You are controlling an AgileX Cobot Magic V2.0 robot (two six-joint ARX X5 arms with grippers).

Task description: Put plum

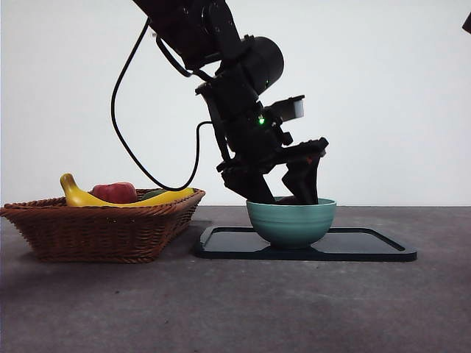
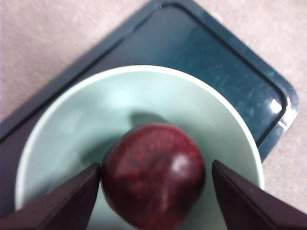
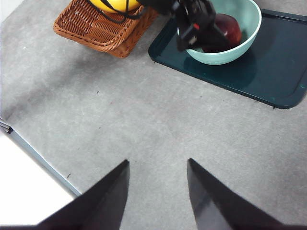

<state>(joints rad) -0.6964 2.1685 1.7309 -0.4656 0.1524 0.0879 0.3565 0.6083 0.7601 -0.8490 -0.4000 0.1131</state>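
Grey desk (image 1: 235, 309) surface against a white wall. We record the plum (image 2: 153, 175) inside the pale green bowl (image 2: 76, 124), resting on its floor. The left gripper (image 2: 154, 179) reaches down into the bowl; its jaws are spread to either side of the plum, one just touching the skin, the other showing a narrow gap. The bowl stands near the middle of a dark tray (image 1: 368, 246). We note a wicker basket (image 1: 103, 228) just beside the tray's left edge, holding a banana (image 1: 81, 196) and a red fruit (image 1: 114, 192). The right gripper (image 3: 158, 191) hangs over bare desk, jaws apart, holding nothing.
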